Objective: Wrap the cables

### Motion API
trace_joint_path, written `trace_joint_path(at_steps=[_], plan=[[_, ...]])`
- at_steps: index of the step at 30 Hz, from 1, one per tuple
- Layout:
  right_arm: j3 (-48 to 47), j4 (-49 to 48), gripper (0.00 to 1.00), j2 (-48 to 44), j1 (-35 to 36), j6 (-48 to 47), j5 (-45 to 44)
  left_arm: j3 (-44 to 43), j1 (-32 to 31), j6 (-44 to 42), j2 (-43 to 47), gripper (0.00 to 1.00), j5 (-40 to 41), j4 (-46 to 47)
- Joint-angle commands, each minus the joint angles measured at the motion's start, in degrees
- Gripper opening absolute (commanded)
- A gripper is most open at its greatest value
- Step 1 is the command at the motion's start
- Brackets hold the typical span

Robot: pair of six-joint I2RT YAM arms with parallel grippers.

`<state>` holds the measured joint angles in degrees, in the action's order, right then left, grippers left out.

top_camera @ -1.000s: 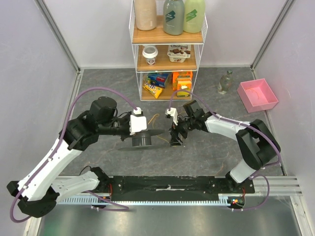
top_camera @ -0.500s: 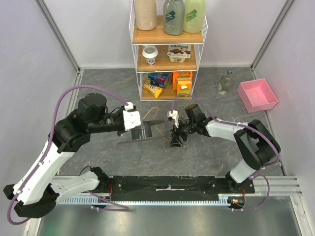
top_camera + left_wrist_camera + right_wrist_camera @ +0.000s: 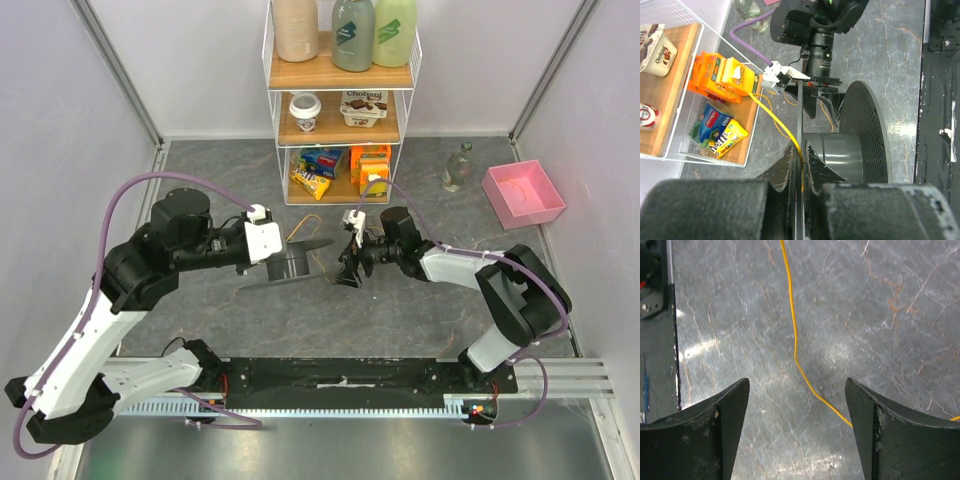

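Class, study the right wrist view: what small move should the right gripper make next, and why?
Probably lower the right gripper and close on the yellow cable. Its jaws are open, the cable runs between them just below, and the left gripper holds the spool, ready for winding.

Both of my arms wear white shells over fat black joint housings, the left arm [image 3: 85, 335] and the right arm [image 3: 462, 266] alike. A thick purple hose [image 3: 165, 176] arcs along each. A small white camera block [image 3: 262, 240] caps each wrist, and the dark wedge-shaped fingers [image 3: 705, 435] look scuffed (pale nicks on the edges).
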<state>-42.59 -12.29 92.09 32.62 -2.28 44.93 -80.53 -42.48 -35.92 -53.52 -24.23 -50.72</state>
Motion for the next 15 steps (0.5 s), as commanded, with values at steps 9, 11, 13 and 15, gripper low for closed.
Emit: trace_joint_path(at_steps=[9,11,13,15], plan=[[-0.5,-23.6,0.83,5.3,2.9,13.2,0.6,-9.1,0.2,3.7,-0.1,0.02,-1.8,5.5],[-1.5,-25.1,0.82,6.6,4.2,13.7,0.1,-9.3,0.2,3.5,-0.2,0.02,-1.9,5.4],[-2.4,-26.0,0.77,8.2,5.0,13.7,-0.4,-9.4,0.1,3.5,-0.2,0.02,-1.5,5.5],[-3.1,-26.0,0.70,9.2,5.2,14.4,-0.9,-9.5,0.2,3.7,0.1,0.02,-0.9,6.0]])
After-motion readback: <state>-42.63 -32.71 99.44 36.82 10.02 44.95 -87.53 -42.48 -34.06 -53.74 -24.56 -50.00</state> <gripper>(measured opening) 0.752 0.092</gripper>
